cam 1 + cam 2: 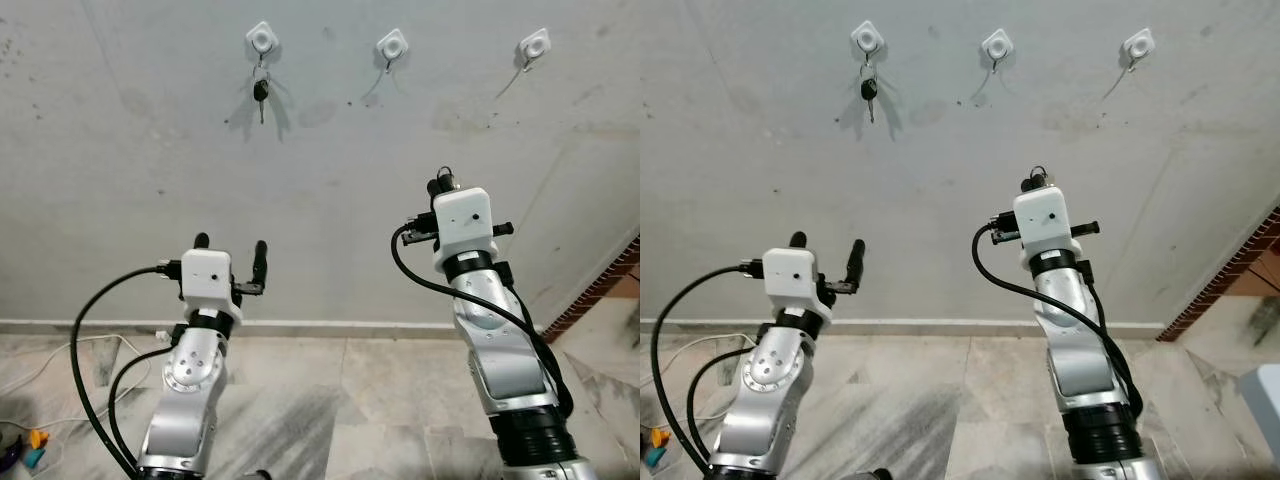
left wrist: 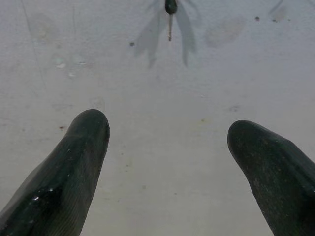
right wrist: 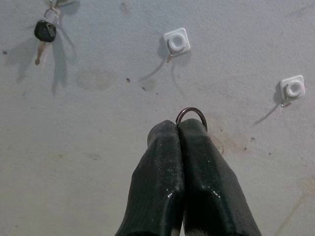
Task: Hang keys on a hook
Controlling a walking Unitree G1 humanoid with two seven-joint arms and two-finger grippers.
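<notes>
Three white hooks sit in a row high on the grey wall: left hook (image 1: 261,39), middle hook (image 1: 392,44), right hook (image 1: 534,44). A black-headed key (image 1: 260,93) hangs from the left hook on its ring. My right gripper (image 3: 179,127) is raised toward the wall below the middle hook (image 3: 176,42), shut on a thin metal key ring (image 3: 191,112) that sticks out past the fingertips. My left gripper (image 1: 231,245) is lower and to the left, open and holding nothing, pointing at the wall under the hanging key (image 2: 170,7).
The wall meets a marble tile floor (image 1: 330,400) at a pale skirting line. A white cable (image 1: 60,350) and small coloured items (image 1: 30,445) lie on the floor at the left. A brick edge (image 1: 600,290) stands at the right.
</notes>
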